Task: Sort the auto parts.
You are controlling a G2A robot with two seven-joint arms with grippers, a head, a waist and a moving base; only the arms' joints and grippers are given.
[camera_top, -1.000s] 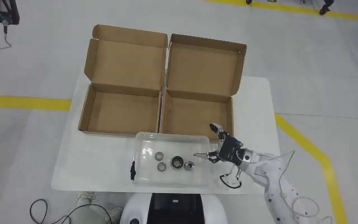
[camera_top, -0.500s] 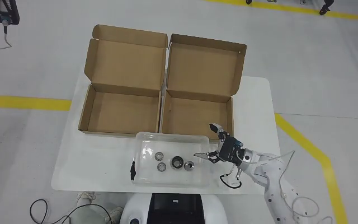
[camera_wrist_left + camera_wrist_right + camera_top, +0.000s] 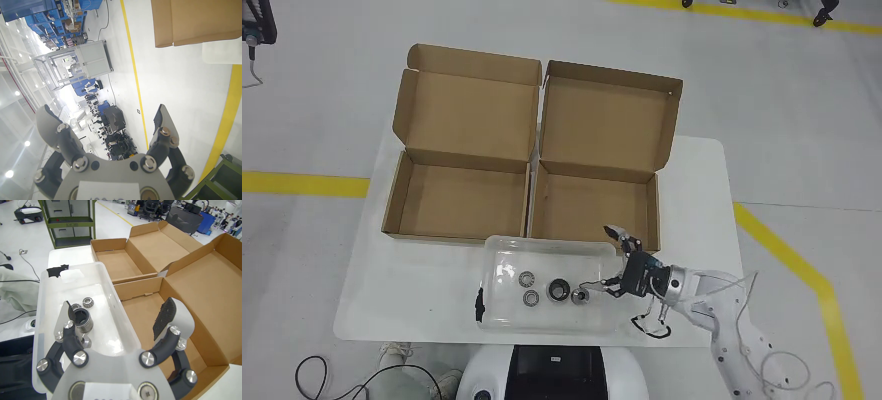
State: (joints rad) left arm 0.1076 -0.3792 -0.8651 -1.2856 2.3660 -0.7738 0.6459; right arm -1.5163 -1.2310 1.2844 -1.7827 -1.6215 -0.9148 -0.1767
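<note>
The right gripper (image 3: pixel 118 308) is spread wide with nothing in it, straddling the wall of the clear bin (image 3: pixel 108 283). One finger hangs just beside the cylindrical bearing (image 3: pixel 84 319), the other over the nearer cardboard box (image 3: pixel 143 313). A tapered bearing (image 3: pixel 88 302) lies just past that finger. The farther box (image 3: pixel 121 262) sits open beyond. The left gripper (image 3: pixel 103 111) is likewise agape, holding nothing.

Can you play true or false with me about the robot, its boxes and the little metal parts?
The right gripper is open. True.
Both cardboard boxes are shut. False: their lids stand open.
The metal parts lie in the clear bin. True.
The right gripper holds a part. False: nothing sits between its fingers.
The cardboard boxes have parts inside. False: both are empty.
</note>
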